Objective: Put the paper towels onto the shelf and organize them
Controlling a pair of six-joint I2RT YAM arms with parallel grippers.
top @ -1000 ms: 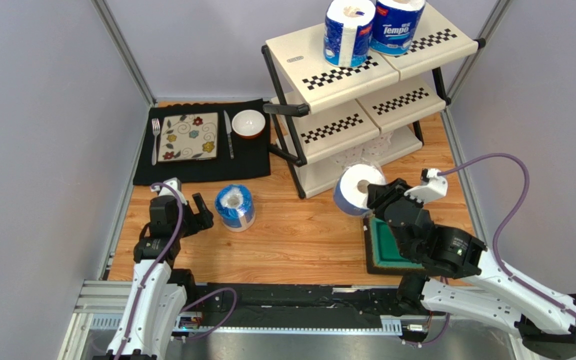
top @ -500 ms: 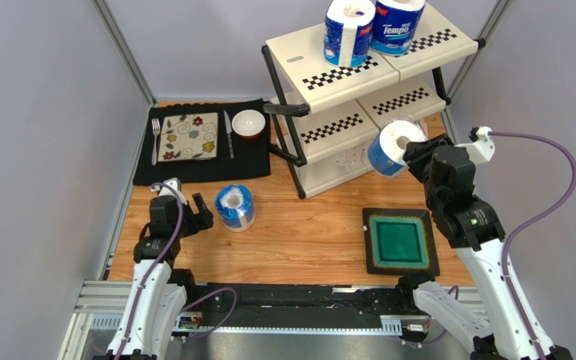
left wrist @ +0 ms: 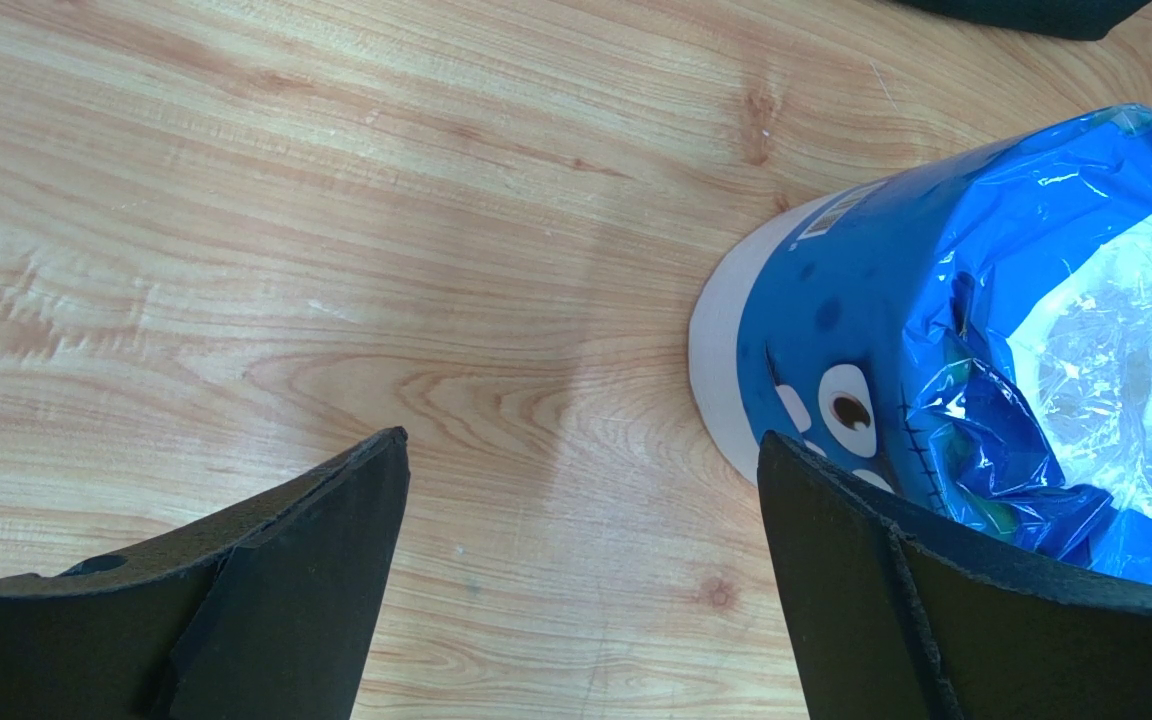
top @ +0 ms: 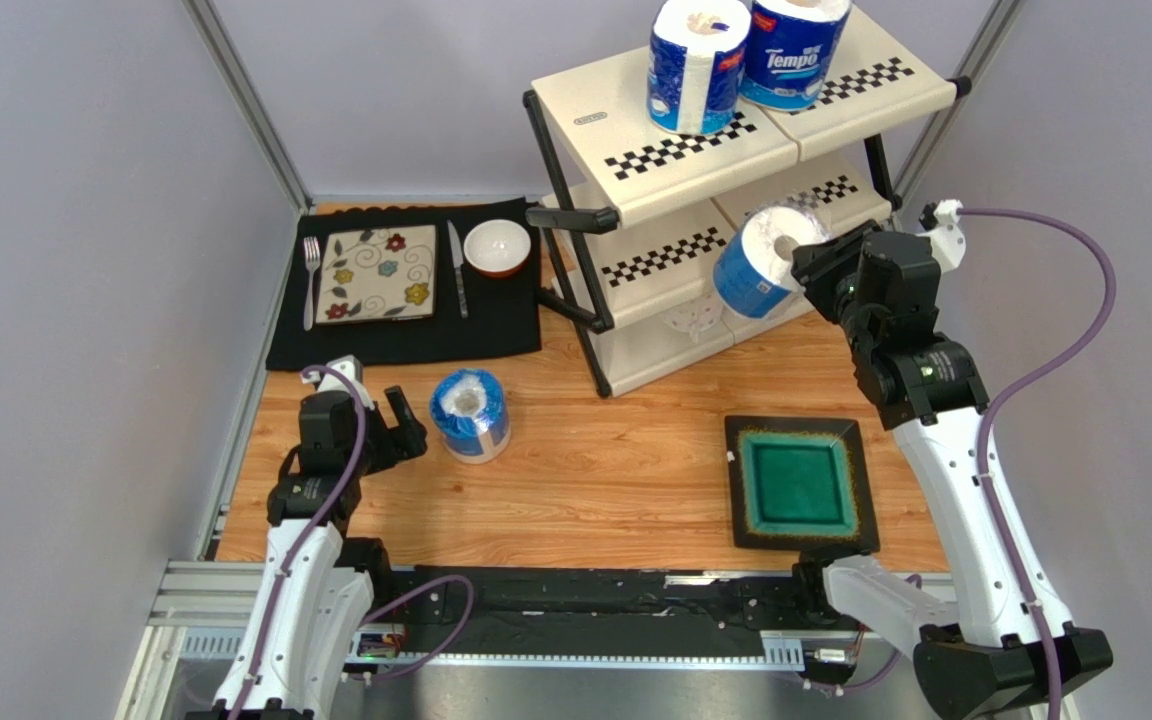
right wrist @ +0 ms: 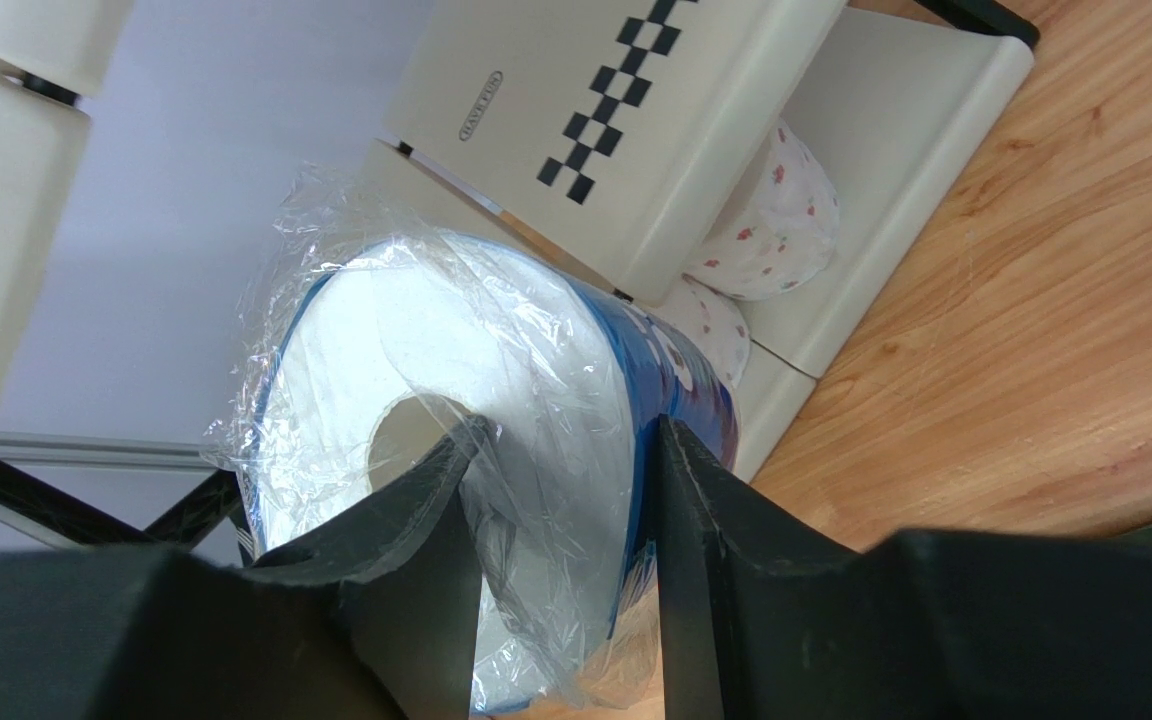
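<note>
The shelf [top: 642, 143] stands at the far right, with two blue-wrapped paper towels [top: 698, 60] [top: 793, 53] on its top tier. My right gripper [top: 805, 267] is shut on a third blue-wrapped roll [top: 755, 263], one finger in its core, and holds it in the air in front of the middle tier; the roll [right wrist: 507, 450] fills the right wrist view. Two white, red-patterned rolls [right wrist: 778, 225] sit on the bottom tier. A fourth blue-wrapped roll [top: 470, 414] stands on the table, just right of my open, empty left gripper [top: 387, 428]; it also shows in the left wrist view [left wrist: 988, 330].
A green square tray [top: 797, 482] lies on the table at the near right. A black mat [top: 402, 323] at the far left carries a flowered plate [top: 376, 273], fork, knife and small bowl [top: 497, 246]. Grey walls and frame posts enclose the table.
My right arm has lifted the blue-wrapped roll from near the green tray up and back towards the shelf's middle tier. The left arm has not moved.
</note>
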